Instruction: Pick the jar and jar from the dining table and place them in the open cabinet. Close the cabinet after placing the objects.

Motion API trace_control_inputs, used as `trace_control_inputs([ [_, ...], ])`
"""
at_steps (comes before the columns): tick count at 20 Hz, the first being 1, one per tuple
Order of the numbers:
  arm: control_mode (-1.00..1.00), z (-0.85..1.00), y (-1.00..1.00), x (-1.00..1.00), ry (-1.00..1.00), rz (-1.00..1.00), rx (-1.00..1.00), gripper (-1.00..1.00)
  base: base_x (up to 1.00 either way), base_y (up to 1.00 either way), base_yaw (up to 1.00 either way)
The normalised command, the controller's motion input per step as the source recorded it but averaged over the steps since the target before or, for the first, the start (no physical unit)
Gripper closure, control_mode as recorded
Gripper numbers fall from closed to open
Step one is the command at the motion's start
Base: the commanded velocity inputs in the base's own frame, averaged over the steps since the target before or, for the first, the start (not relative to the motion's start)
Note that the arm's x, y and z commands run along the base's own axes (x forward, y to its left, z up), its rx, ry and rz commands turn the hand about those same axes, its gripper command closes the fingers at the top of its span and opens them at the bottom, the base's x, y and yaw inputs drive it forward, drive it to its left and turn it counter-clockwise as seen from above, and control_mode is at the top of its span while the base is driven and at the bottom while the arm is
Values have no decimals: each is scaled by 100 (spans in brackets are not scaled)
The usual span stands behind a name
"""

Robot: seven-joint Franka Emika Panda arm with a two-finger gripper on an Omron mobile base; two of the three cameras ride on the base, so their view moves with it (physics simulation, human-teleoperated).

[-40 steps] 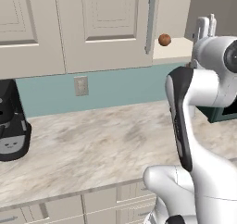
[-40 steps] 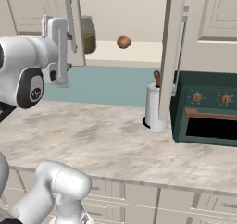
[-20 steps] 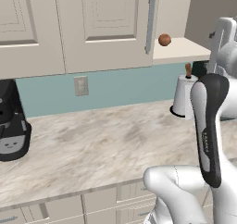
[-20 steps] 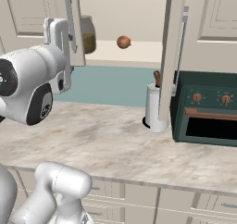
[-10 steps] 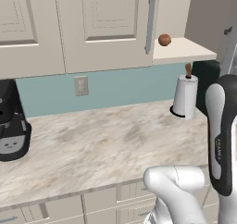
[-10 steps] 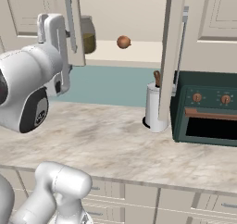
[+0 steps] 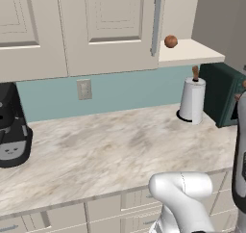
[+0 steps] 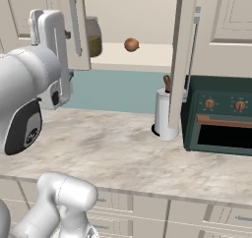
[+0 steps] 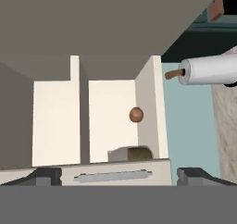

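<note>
A small glass jar (image 8: 92, 37) with olive-green contents stands on the cream shelf of the open cabinet (image 8: 147, 60), half behind the left door's edge. In the hand view the same jar (image 9: 134, 153) shows past that door's silver handle (image 9: 113, 176). My gripper (image 9: 122, 177) is open with nothing between its fingertips (image 9: 46, 174), and it points at the cabinet from just outside it. My white hand (image 8: 50, 45) hangs left of the jar, in front of the left door. The dining table is out of view.
A small orange-brown ball (image 8: 131, 44) lies on the shelf right of the jar. The right cabinet door (image 8: 184, 60) stands swung out. On the counter below stand a paper towel roll (image 8: 165, 111), a dark green toaster oven (image 8: 221, 116) and a coffee machine (image 7: 12, 131).
My arm has drawn back from the cabinet, swinging out of the left base view and looming larger in the right base view. The jar and ball have stayed put.
</note>
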Motion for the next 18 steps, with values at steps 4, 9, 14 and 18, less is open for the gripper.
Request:
trace_control_inputs([
  [4,-100,0,-13,-38,0,0,0,-100,0,0,0],
  [9,-100,0,-26,-37,0,0,0,-100,0,0,0],
  [14,-100,0,-45,-16,-1,0,0,-100,0,0,0],
  [18,-100,0,-43,-5,0,0,0,-100,0,0,0],
])
